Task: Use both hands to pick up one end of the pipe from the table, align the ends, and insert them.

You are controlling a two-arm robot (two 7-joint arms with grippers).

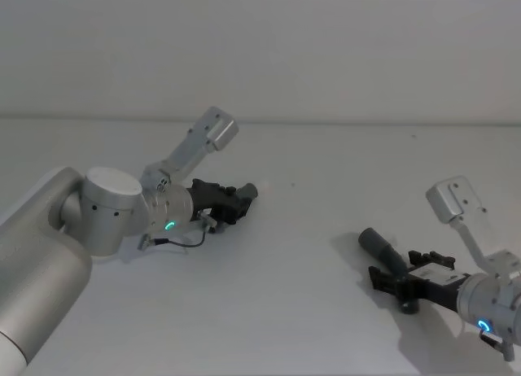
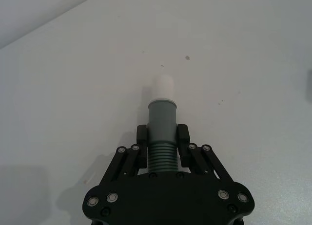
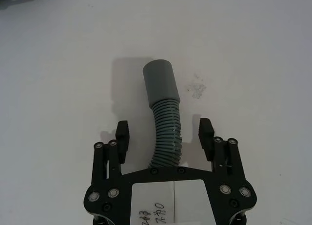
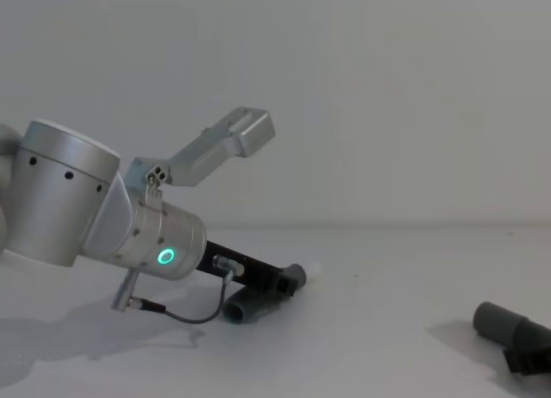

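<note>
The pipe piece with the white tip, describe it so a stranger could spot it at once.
On the table, look to the left gripper, shut on a grey piece. Its white tip marks it; the other piece ends in a grey cuff.

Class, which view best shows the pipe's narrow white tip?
Left wrist view: the narrow white tip juts out whole beyond the left gripper. Head and chest views: too small to tell; right wrist view faces the smooth grey cuff.
</note>
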